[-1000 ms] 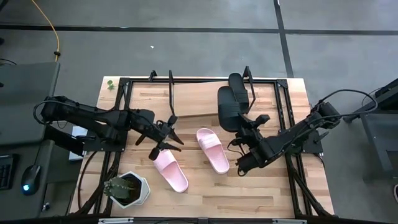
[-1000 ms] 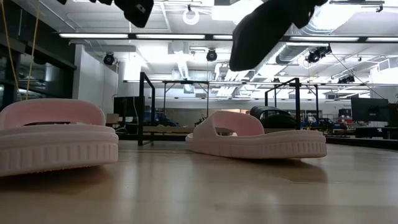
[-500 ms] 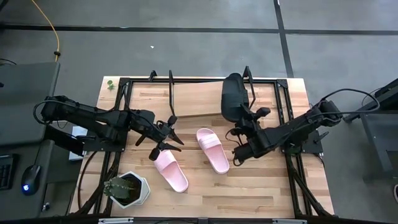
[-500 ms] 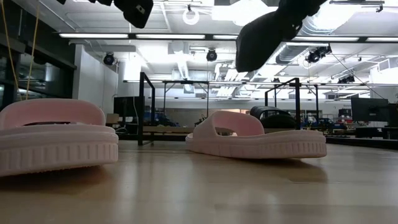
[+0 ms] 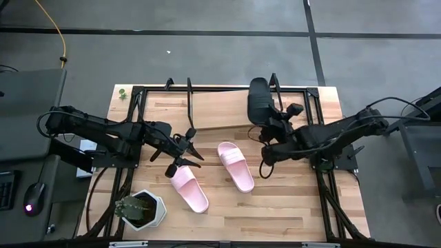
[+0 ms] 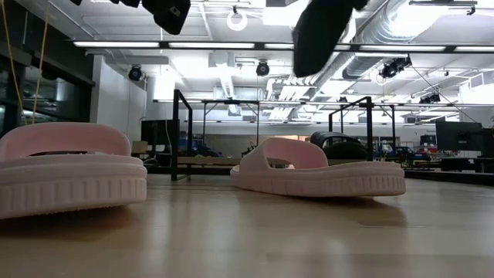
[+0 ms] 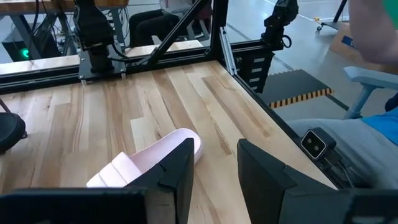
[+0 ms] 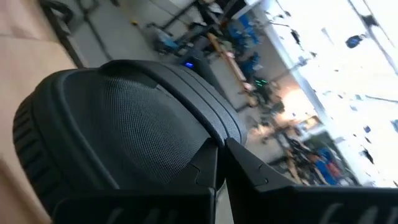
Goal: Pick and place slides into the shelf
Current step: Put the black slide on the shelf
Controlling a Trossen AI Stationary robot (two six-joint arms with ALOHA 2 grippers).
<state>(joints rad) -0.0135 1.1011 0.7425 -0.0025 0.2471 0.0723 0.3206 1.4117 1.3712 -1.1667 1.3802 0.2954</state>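
Observation:
My right gripper (image 5: 269, 131) is shut on a black slide (image 5: 259, 103), carried in the air over the right end of the shelf's wooden board (image 5: 213, 114). In the low view this slide (image 6: 318, 35) hangs high up. A second black slide (image 6: 340, 141) rests on the shelf behind. Two pale pink slides (image 5: 236, 167) (image 5: 189, 187) lie sole-down on the table. My left gripper (image 5: 182, 150) hovers open above the left pink slide (image 7: 146, 167), touching nothing. My right gripper holds the black slide by its wide strap (image 8: 196, 134), pinched between the two fingers (image 8: 249, 171) at the strap's edge. The fingers come from the table's near right side. The slide is lifted clear and hangs steeply tilted.
A potted plant (image 5: 141, 210) stands at the near left corner. The larger black frame (image 5: 138, 96) runs round the table. The shelf's thin black ends (image 5: 189, 103) (image 5: 275, 86) rise at the board's sides. Bare wood (image 5: 289, 207) lies near the front right.
My right gripper has carried the black slide up and toward the far edge, over the shelf's right end. The slide has turned about, from lying slanted to pointing toward the far edge, and it stands steeper. My left arm has kept still.

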